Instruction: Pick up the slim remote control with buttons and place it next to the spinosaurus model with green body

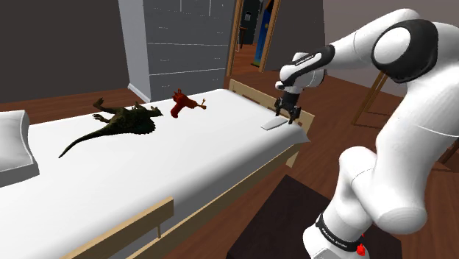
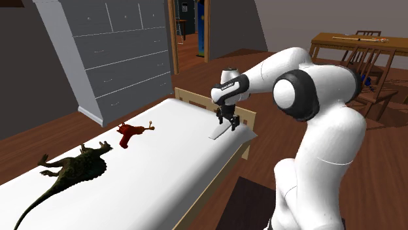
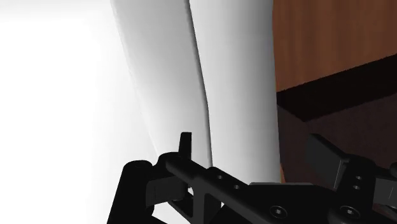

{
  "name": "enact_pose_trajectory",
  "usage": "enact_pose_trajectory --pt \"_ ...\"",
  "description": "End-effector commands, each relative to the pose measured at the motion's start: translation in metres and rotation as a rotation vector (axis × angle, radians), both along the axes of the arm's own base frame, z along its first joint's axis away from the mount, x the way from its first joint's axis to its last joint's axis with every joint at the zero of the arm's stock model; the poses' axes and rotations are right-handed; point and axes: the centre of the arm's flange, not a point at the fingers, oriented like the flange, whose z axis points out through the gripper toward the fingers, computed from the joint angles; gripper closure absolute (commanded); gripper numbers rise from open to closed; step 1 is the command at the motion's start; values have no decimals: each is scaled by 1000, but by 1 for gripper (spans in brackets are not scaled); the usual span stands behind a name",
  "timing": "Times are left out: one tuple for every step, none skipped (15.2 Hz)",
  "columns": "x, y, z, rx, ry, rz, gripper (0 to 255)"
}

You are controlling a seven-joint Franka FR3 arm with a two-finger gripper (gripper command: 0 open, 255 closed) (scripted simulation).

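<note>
- At the bed's point(image 1: 206, 147) footboard corner, the gripper point(image 1: 287, 114) hovered with fingers point(image 3: 184, 145) spread apart, clasping nothing.
- Grey remote point(image 1: 270, 125) lay just beside its tips; green spinosaurus point(image 1: 118, 123) lay well apart.

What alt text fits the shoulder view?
The gripper is at one end of a grey remote near the white bed's end. A green dinosaur and a red toy lie farther along, toward the view's left.
</note>
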Motion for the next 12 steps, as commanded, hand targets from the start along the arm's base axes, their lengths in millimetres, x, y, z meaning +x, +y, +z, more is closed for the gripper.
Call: enact_pose_trajectory --pt "21 -15 -5 8 -25 99 0" --pt "31 -22 -10 8 -24 140 0" --pt "41 -28 -16 9 -22 180 0" --pt "48 -32 -20 9 -22 207 0" --pt "48 -32 -25 9 -22 207 0" --pt "48 -32 -31 9 -22 207 0" --pt "48 -32 -36 9 -22 207 0" --pt "48 -32 -41 9 -22 207 0" --pt "48 -32 -46 9 -22 207 0" --pt "48 -32 -52 9 -22 207 0" --pt "48 -32 -57 9 -22 207 0" --pt "49 -32 -60 9 -22 207 0"
